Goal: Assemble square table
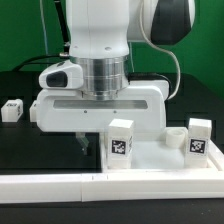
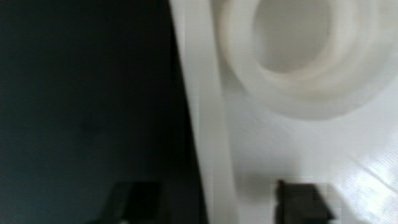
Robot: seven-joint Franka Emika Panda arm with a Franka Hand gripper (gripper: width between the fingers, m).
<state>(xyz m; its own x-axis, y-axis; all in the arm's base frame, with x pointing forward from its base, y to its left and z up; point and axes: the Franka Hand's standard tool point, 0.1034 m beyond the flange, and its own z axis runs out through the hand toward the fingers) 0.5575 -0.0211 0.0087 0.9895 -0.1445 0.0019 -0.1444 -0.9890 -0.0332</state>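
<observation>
The white square table top [image 1: 150, 155] lies on the black table, rim up. In the wrist view its rim edge [image 2: 199, 120] runs between my fingers, with a round corner socket [image 2: 302, 50] just beyond. My gripper [image 1: 85, 142] is low over the top's edge on the exterior view's left; it is open [image 2: 217, 200], one dark finger [image 2: 137, 200] outside the rim and the other [image 2: 299, 198] over the top. A tagged leg block [image 1: 121, 140] stands upright on the top. A second leg [image 1: 199, 137] stands at its right corner, and a third [image 1: 12, 109] lies far left.
The long white bar-shaped wall [image 1: 100, 184] runs along the front of the exterior view, close to the table top. An open round socket [image 1: 175, 138] shows between the two standing legs. The arm's white hand [image 1: 100, 105] hides the area behind.
</observation>
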